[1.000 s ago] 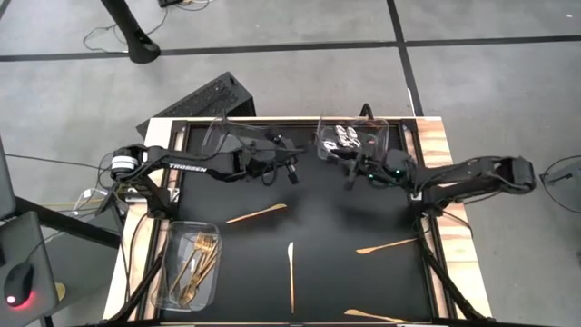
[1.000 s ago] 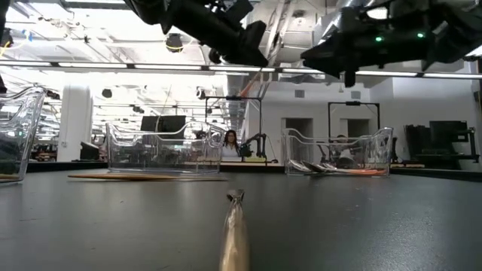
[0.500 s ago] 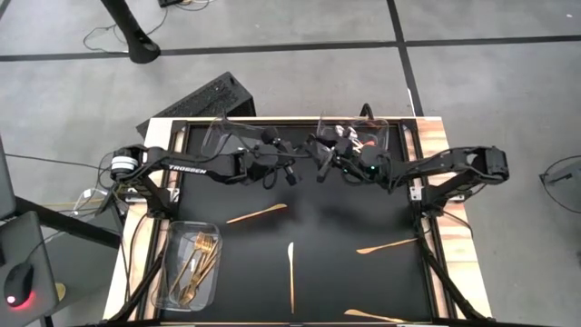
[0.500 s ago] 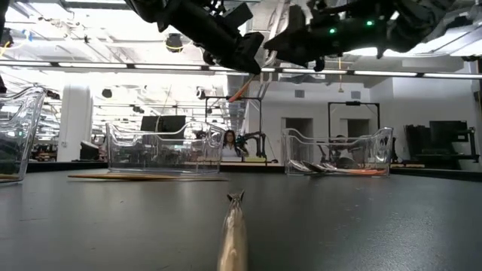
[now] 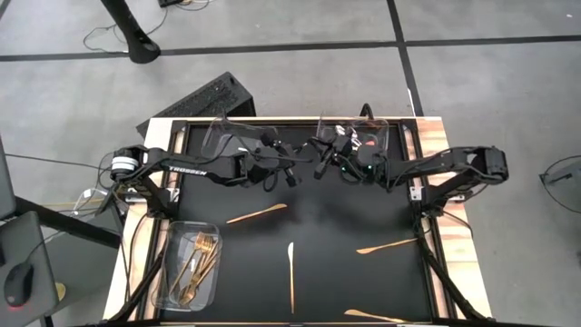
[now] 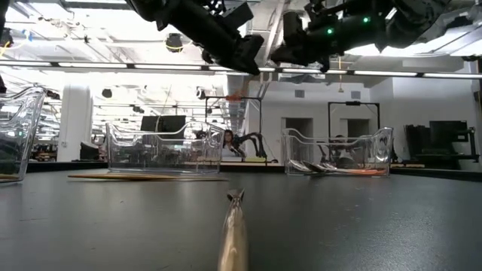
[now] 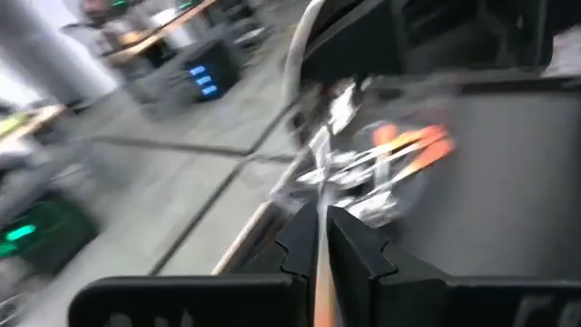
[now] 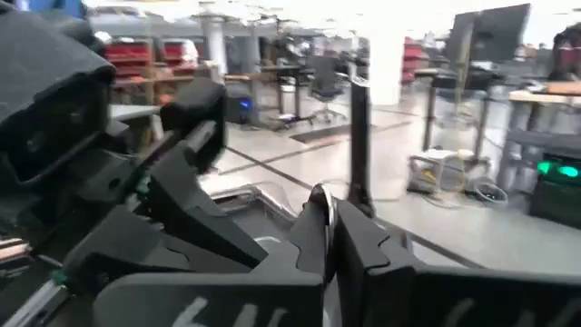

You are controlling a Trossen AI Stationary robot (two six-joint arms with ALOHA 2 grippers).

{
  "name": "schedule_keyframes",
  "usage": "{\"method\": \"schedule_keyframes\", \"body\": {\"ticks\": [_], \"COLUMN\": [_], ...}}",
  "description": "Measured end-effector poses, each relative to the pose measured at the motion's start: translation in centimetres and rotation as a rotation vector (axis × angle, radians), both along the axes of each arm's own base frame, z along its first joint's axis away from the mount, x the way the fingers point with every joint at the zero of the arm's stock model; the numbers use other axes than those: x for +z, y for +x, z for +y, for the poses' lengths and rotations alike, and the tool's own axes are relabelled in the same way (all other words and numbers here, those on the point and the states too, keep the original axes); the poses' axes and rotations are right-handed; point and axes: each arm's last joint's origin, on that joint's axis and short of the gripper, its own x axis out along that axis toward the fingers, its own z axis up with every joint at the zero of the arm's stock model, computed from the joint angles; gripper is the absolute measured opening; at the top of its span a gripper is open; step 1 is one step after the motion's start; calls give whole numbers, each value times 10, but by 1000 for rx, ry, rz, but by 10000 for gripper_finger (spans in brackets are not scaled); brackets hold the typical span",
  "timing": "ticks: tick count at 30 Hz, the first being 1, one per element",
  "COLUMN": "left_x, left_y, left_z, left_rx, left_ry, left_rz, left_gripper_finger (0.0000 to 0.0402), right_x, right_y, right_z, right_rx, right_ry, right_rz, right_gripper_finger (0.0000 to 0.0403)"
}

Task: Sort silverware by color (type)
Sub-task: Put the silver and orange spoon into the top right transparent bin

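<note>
Here we have both grippers raised above the table's far edge, tips almost meeting. Our left gripper (image 5: 292, 168) and right gripper (image 5: 320, 163) each pinch an end of one spoon (image 7: 320, 238), fingers clenched on it. More spoons (image 6: 335, 168) lie in the far right tray (image 6: 339, 153), forks (image 5: 195, 263) in the near left tray (image 5: 169, 257).

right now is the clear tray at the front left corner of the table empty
No, the high view shows several gold forks lying inside the clear tray at that corner.
</note>
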Motion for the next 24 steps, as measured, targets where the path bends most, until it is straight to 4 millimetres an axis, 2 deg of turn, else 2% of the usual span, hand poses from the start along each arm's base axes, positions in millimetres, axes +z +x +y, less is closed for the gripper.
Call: {"method": "schedule_keyframes", "body": {"ticks": [4,6,11,17,24], "left_x": [1,-3,-23,-54,-72], "left_y": [-5,-9,-18,-30,-44], "left_z": [4,6,15,14,26], "left_rx": [152,216,156,98,160], "left_ry": [60,64,-127,-180,-249], "left_rz": [35,73,165,194,213], "left_gripper_finger": [42,57,82,74,57], "right_x": [2,9,19,27,7], "right_y": [-13,-21,-41,-65,-80], "right_z": [-4,-4,-3,-11,-34], "right_rx": [-229,-283,-337,-479,-682], "right_ry": [-12,-17,-19,25,162], "right_rz": [101,115,189,204,230], "right_gripper_finger": [14,14,14,14,14]}}
